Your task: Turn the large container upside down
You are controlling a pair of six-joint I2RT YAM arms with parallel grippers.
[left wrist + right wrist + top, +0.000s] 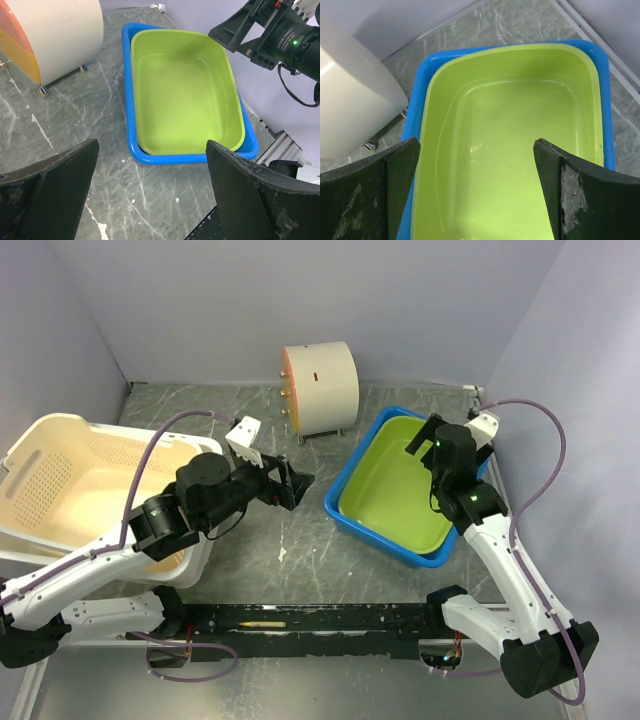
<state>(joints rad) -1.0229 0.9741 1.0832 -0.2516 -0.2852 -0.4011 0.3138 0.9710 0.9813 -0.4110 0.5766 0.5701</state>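
Observation:
A large cream perforated basket (70, 480) stands upright at the left; my left arm reaches over its near right corner. A blue tub (400, 552) with a lime green tub (400, 490) nested in it stands upright at the right. My left gripper (295, 483) is open and empty over bare table, pointing at the blue tub (131, 125) and green tub (185, 90). My right gripper (425, 440) is open and empty above the green tub (510, 150), whose blue outer rim (606, 100) shows around it.
A cream cylinder with an orange end face (320, 385) stands on small feet at the back centre; it also shows in the left wrist view (50, 35) and the right wrist view (350, 110). Walls close the table on three sides. A black rail (300, 618) runs along the near edge.

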